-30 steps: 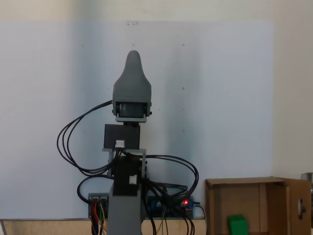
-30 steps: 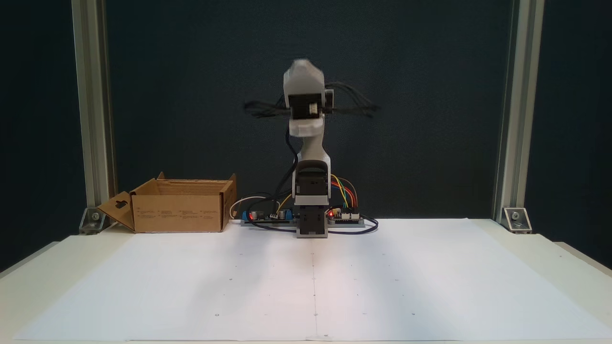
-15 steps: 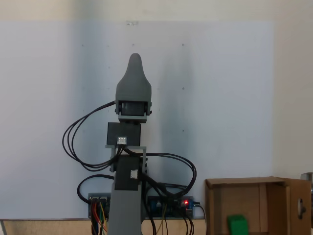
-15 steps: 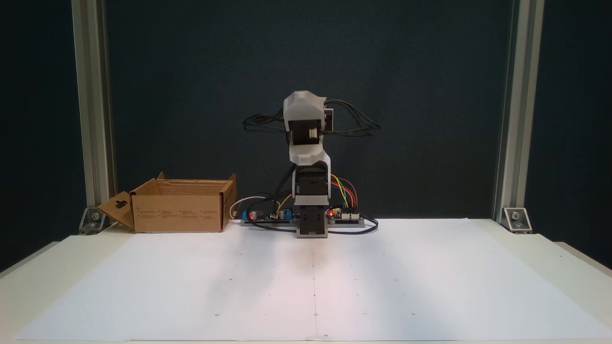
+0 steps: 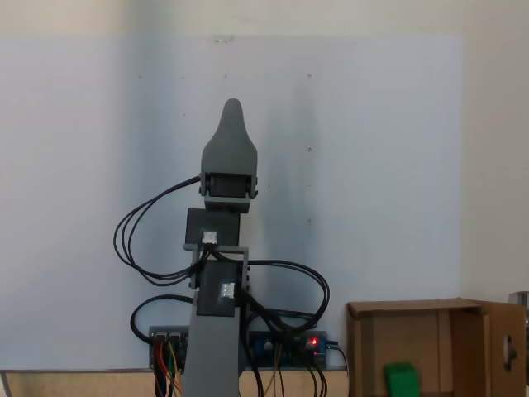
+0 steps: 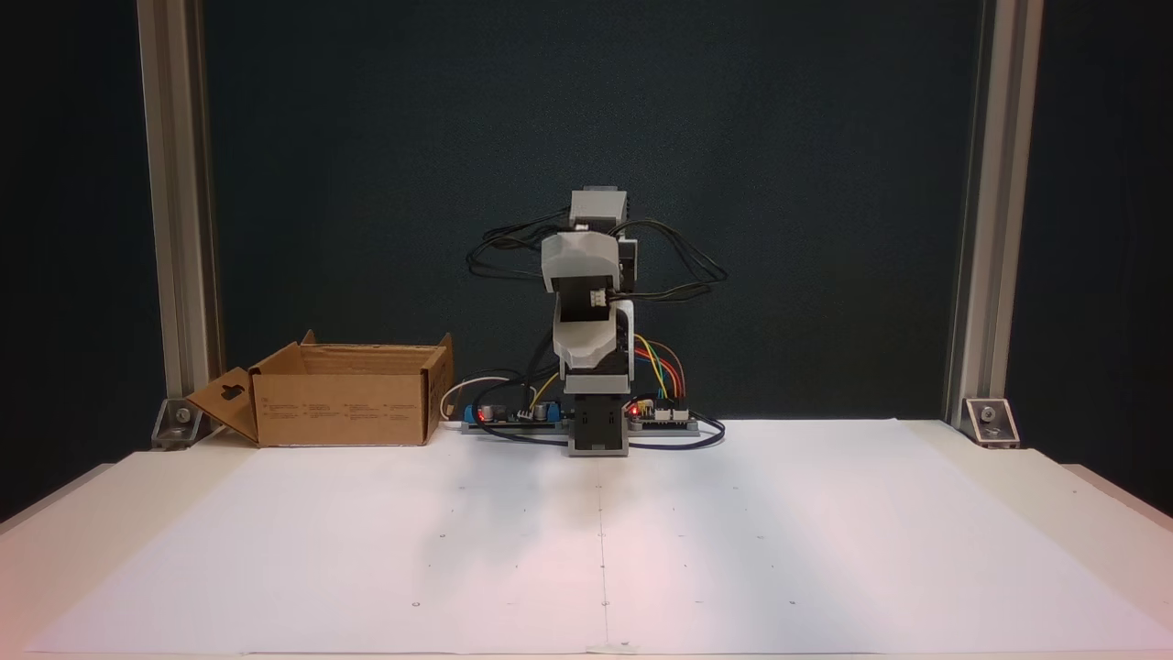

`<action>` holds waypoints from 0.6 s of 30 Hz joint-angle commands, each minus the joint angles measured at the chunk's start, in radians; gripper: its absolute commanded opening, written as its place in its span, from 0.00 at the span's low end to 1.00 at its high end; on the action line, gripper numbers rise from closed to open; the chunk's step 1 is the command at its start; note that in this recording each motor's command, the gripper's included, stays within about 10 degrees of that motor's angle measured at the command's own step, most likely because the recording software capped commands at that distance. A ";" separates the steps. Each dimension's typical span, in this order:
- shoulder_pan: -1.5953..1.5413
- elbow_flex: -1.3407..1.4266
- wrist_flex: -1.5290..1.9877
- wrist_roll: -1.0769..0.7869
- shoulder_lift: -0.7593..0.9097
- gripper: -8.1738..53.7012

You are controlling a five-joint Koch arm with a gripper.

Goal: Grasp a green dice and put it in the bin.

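I see the green dice (image 5: 402,378) lying inside the cardboard bin (image 5: 413,335). The gripper (image 5: 232,112) points away, folded over the arm; its jaws are part open.

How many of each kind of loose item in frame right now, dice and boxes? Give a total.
Green dice: 1, the green dice, lying inside the bin
Cardboard boxes: 1, the bin, at the left of the table in a fixed view, flaps open
Total: 2
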 commanded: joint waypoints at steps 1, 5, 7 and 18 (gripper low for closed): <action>0.002 0.011 -0.168 0.040 0.117 0.87; 0.014 0.098 -0.268 0.035 0.117 0.87; 0.035 0.124 -0.319 0.035 0.114 0.87; 0.037 0.275 -0.583 0.038 0.107 0.86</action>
